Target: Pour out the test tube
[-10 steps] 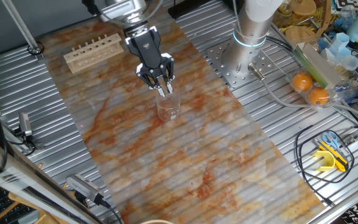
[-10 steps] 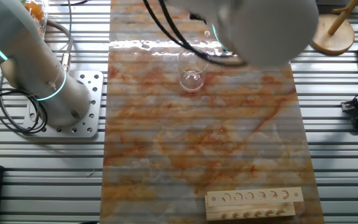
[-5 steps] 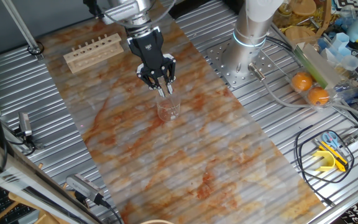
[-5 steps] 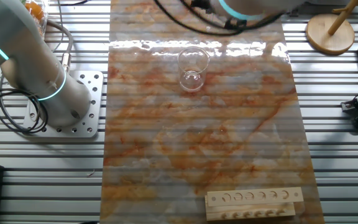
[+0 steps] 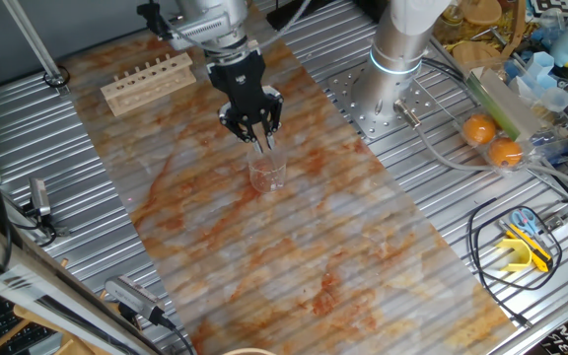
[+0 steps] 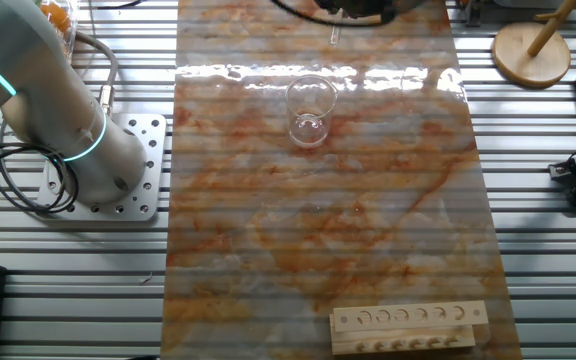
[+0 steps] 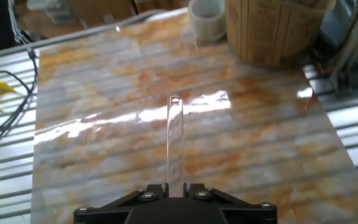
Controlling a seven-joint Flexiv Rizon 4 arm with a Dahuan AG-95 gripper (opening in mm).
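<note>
Overhead, gripper (image 5: 258, 129) jaws pinching the test tube (image 7: 174, 140), its long axis straight out beyond the fingertips.

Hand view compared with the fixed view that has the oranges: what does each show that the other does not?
Only the hand view shows the whole length of the slim clear glass test tube running out from the tool, plus a pale round cup and a wooden cylinder at the far table edge.

Only the fixed view shows the wider clear glass beaker under the tool, the pale wooden rack, and two oranges.

Both show the tool shut on the tube and the marbled orange table mat.
</note>
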